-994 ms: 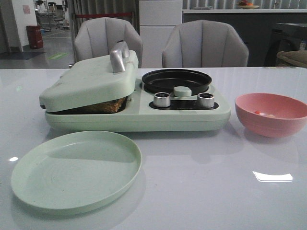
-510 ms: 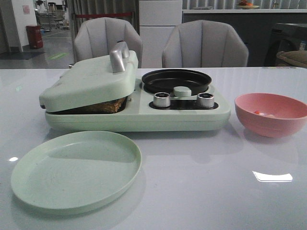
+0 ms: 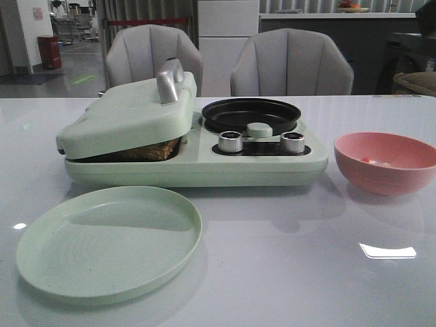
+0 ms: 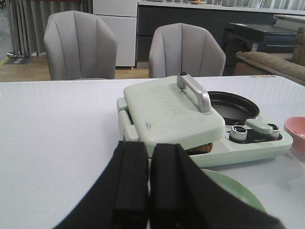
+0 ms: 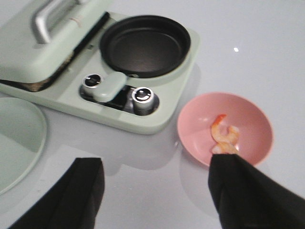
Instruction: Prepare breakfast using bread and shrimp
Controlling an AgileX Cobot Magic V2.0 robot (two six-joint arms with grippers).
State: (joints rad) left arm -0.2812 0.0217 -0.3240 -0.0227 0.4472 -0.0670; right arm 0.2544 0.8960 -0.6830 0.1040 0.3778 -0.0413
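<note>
The bread (image 3: 153,150) lies inside the pale green breakfast maker (image 3: 197,167), its brown edge showing under the nearly closed lid (image 3: 129,116); it also shows in the left wrist view (image 4: 200,148). The shrimp (image 5: 224,136) are orange-pink pieces in the pink bowl (image 5: 198,126), to the right of the maker (image 3: 385,162). My left gripper (image 4: 149,152) is shut and empty, above the table in front of the maker. My right gripper (image 5: 157,162) is open and empty, above the table near the bowl, with one finger (image 5: 243,191) over the bowl's near rim.
An empty pale green plate (image 3: 109,242) lies in front of the maker's left half. The maker's round black pan (image 3: 251,114) is empty, with two silver knobs (image 3: 230,142) below it. Two grey chairs (image 3: 289,61) stand behind the table.
Nothing on the table has moved. A dark shape has come into the top right corner of the front view.
</note>
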